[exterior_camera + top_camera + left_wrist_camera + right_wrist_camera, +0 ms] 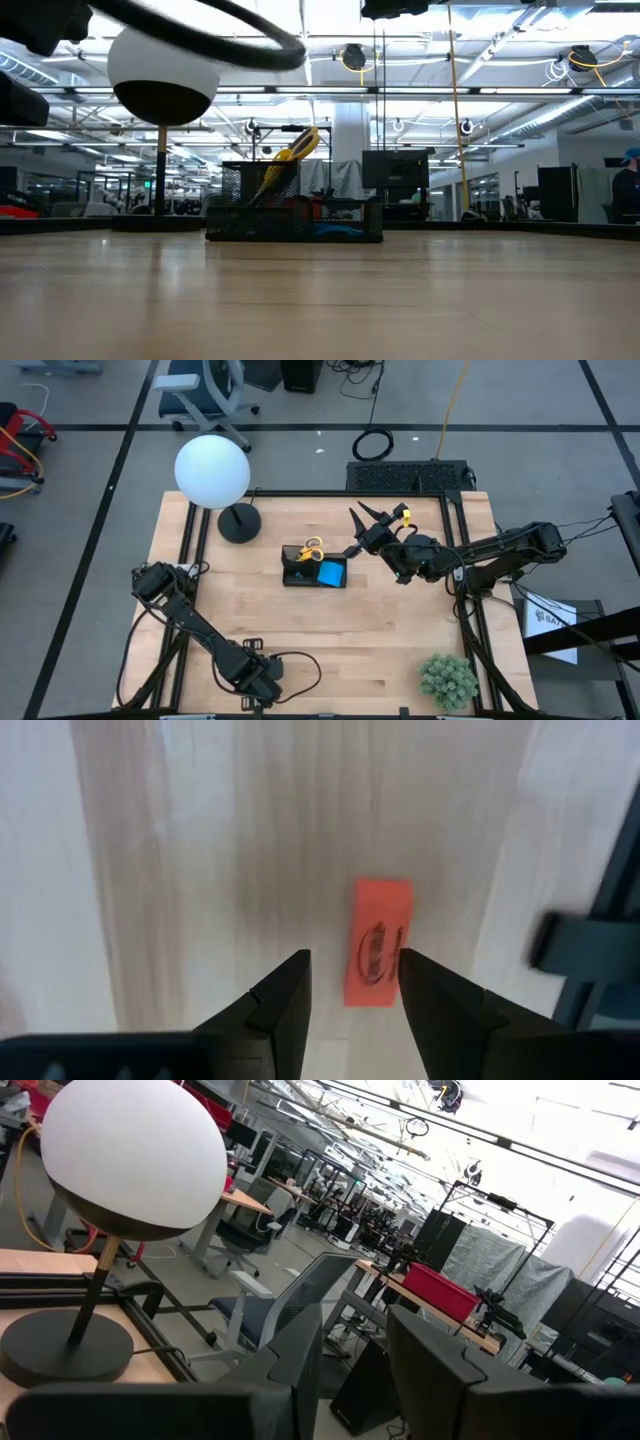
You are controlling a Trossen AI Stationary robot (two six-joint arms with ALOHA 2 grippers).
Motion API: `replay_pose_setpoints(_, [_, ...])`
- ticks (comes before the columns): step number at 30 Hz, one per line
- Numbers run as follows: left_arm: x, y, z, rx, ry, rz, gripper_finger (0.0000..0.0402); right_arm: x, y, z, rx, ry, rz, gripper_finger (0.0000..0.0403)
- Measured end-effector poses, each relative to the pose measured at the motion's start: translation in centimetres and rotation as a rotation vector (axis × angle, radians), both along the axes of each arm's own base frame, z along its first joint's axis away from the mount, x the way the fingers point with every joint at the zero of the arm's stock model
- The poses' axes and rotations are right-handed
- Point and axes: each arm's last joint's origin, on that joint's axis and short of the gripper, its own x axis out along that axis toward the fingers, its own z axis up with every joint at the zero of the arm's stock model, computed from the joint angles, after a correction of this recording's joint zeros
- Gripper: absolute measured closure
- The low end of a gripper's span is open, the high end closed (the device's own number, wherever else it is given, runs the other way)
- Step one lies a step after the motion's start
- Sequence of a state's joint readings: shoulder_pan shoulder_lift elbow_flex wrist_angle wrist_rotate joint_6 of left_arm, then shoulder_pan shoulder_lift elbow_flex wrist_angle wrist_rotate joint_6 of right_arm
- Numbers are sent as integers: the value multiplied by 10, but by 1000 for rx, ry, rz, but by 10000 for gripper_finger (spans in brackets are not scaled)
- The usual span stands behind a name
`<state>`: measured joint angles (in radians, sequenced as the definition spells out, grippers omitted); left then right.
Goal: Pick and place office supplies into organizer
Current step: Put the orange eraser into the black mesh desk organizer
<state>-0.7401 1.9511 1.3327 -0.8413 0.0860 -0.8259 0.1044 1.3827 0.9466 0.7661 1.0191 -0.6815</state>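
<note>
**Red eraser left, miss risk**

Near edge: my left gripper [350,995] hangs over the red eraser [378,942], jaws spread, empty. It's off-centre, so I could clip it sideways. Mid-table: organizer [313,573] w/ scissors [311,549], blue pad [332,574]. Farther: right gripper [378,522], jaws apart, empty.

Grey floor [90,490] — office chair [205,395] — ceiling lights [352,57].

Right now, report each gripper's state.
Left gripper: open, empty, over the wooden table beside a red eraser.
Right gripper: open, empty, raised beyond the organizer.
</note>
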Motion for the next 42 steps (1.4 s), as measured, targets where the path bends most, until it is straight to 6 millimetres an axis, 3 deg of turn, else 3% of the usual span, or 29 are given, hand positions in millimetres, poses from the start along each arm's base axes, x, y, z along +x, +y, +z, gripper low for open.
replay_pose_setpoints(9, [5,-7,1,-62,-72,-17,243,0,0,0,0,0,0,298])
replay_pose_setpoints(42, [-1,-6,-16,-7,-44,-32,243,0,0,0,0,0,0,298])
